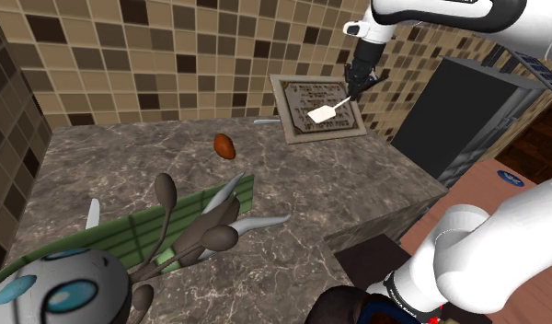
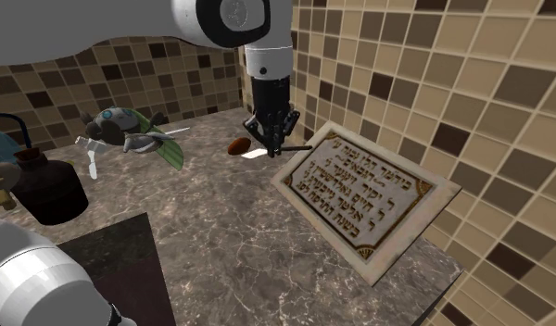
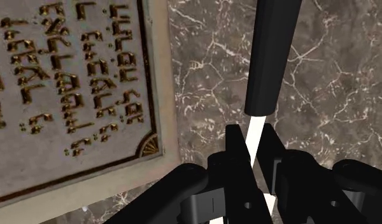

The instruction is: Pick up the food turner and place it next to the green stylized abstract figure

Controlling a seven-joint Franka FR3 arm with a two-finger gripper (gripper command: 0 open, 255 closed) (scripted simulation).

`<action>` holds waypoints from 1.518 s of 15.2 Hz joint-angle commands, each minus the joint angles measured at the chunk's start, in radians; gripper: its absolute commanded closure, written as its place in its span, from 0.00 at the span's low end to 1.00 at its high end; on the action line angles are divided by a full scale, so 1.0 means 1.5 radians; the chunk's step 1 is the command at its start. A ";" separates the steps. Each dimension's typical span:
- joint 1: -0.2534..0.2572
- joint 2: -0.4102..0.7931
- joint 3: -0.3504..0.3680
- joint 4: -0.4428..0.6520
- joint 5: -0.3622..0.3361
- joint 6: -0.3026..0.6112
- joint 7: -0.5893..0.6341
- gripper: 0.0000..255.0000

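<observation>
**Shoulder view:** My gripper (image 1: 361,88) hangs above the lettered plaque (image 1: 297,127), clamped on the food turner (image 1: 322,113). The turner's white blade shows in front of the plaque's face. The green figure (image 1: 113,237) lies well apart from the plaque, at the counter's (image 1: 127,175) other end. A brown oval (image 1: 224,145) rests between figure and plaque, nearer the plaque.

**Second exterior view:** My gripper (image 2: 270,141) stands just beside the plaque's far edge. The figure lies well to the left of it.

**Wrist view:** My fingers (image 3: 237,149) pinch the turner's white shank. Its black handle extends over the marble, beside the plaque's corner.
</observation>
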 commanded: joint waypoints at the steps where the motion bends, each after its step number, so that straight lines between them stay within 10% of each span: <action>1: 0.001 0.006 0.000 0.025 0.003 -0.020 -0.004 1.00; 9: 0.003 0.026 -0.001 0.110 0.011 -0.085 -0.015 1.00; 23: 0.089 0.021 0.146 0.096 0.042 -0.101 0.218 1.00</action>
